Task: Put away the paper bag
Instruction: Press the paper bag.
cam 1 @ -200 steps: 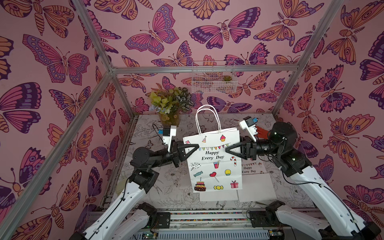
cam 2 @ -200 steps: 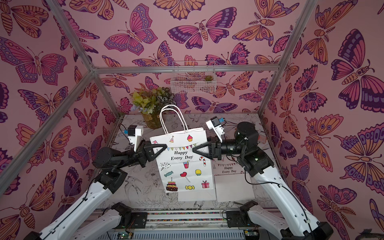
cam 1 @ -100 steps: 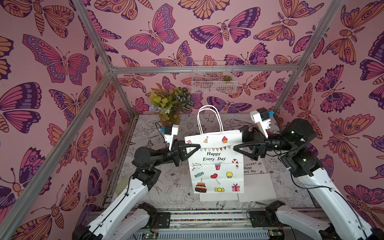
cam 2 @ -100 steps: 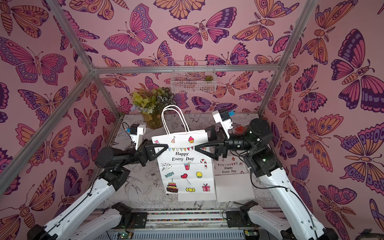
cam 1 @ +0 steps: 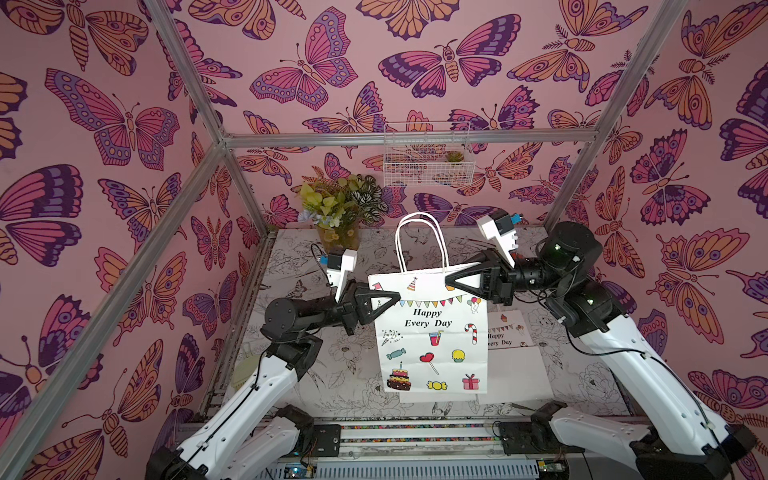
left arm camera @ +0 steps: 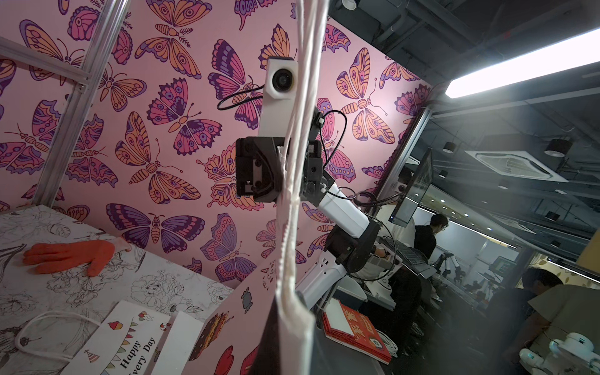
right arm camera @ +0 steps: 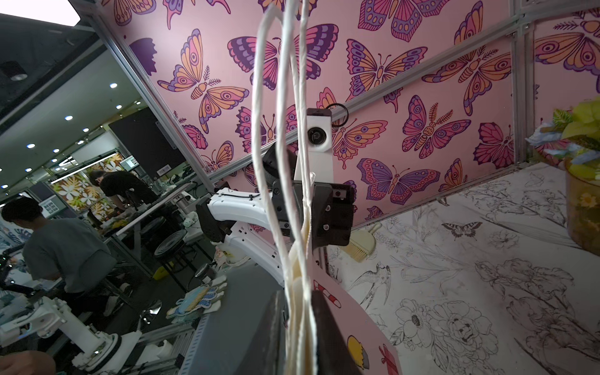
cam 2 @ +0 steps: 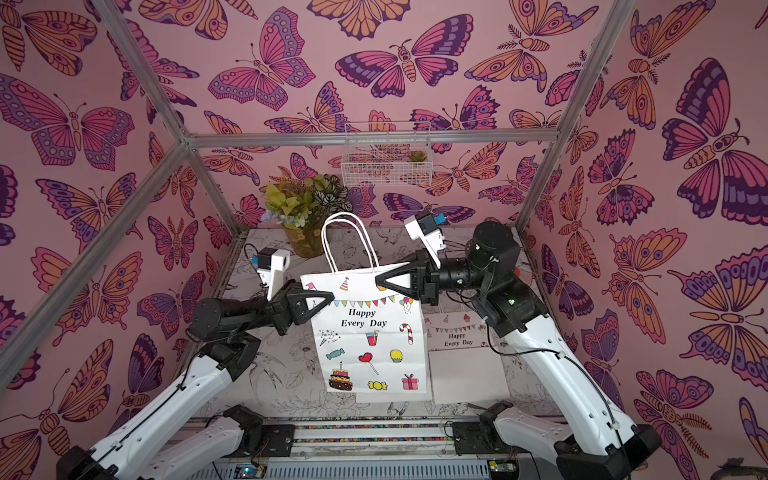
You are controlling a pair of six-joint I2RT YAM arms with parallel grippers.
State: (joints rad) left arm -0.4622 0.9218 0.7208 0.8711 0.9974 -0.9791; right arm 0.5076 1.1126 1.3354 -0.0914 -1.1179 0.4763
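The white paper bag (cam 1: 432, 336) printed "Happy Every Day" hangs upright above the table in both top views, its cord handles (cam 1: 419, 241) standing up. My left gripper (cam 1: 395, 296) is shut on the bag's top left corner. My right gripper (cam 1: 449, 283) is shut on the top edge near the right corner. In the left wrist view the bag's edge (left arm camera: 285, 259) runs straight out from the left gripper (left arm camera: 289, 344). In the right wrist view the right gripper (right arm camera: 300, 328) pinches the folded paper and cords (right arm camera: 279, 162).
A second printed bag (cam 1: 509, 340) lies flat on the table under and right of the held one. A flower vase (cam 1: 338, 235) stands at the back left. A wire basket (cam 1: 428, 164) hangs on the back wall. An orange glove (left arm camera: 68, 256) and a small brush (right arm camera: 362, 242) lie on the table.
The right gripper opened wide beside the bag's upper right corner and has now closed on its top edge. The left grip and the bag have barely moved.
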